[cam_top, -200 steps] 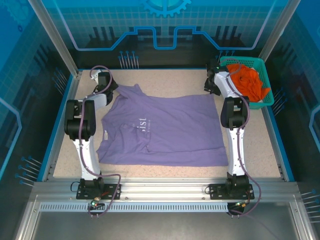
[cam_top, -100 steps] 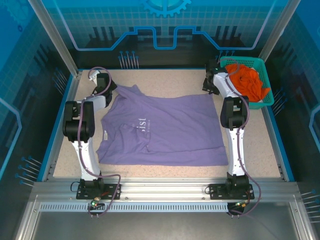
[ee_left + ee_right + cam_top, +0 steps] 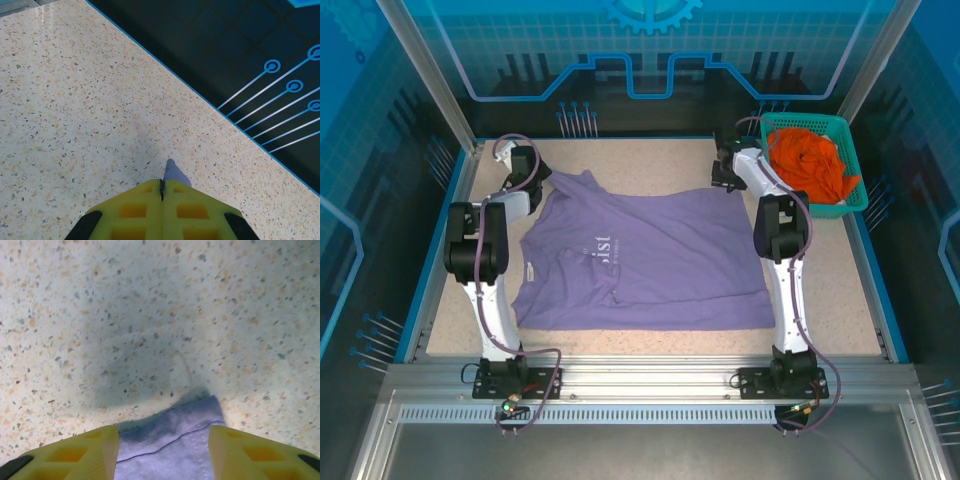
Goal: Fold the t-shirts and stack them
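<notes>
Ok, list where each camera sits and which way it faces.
Top: fixed above and behind the robot, looking down at the table, purple shirt and orange shirt in the basket; left arm and right arm show whole.
Left wrist: on the left arm, looking down past shut left fingers, pinching a purple shirt tip, to the table's edge.
Right wrist: on the right arm, looking down at the shirt's corner between open right fingers.
Shared: all three show the purple shirt and table.
</notes>
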Motion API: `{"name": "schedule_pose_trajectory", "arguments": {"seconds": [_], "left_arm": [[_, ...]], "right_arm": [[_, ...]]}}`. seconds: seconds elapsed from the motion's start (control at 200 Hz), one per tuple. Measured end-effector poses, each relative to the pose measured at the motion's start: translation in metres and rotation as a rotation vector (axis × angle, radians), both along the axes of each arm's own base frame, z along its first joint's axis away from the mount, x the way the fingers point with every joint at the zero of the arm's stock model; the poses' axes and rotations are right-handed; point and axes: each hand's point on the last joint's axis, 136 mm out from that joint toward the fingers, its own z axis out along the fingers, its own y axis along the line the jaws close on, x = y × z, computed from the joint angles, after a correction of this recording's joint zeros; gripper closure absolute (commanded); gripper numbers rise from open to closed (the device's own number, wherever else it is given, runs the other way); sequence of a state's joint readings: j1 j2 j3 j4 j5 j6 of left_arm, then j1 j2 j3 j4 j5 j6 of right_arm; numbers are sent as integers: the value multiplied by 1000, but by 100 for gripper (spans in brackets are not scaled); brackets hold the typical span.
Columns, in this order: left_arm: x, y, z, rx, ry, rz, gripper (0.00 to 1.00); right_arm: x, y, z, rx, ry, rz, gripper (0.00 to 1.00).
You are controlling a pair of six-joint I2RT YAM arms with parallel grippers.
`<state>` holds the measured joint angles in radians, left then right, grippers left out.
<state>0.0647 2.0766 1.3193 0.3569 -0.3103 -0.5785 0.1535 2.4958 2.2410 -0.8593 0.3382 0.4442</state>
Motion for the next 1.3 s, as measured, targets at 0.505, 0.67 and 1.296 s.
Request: {"name": "schedule_pose_trajectory", "arguments": {"seconds": [0.505,0.67,1.296], "left_arm": [[1,-1,1,-10,-2,-4,100],[6,-4,8,-20,-15,-15,100],[56,-37,13,-117,-8,-222,100]], "right_arm": [[9,-21,-21,103,65,-62,56],[8,-18,-22,125,73,-65,65],[1,-10,9,79,35,13,100]]}}
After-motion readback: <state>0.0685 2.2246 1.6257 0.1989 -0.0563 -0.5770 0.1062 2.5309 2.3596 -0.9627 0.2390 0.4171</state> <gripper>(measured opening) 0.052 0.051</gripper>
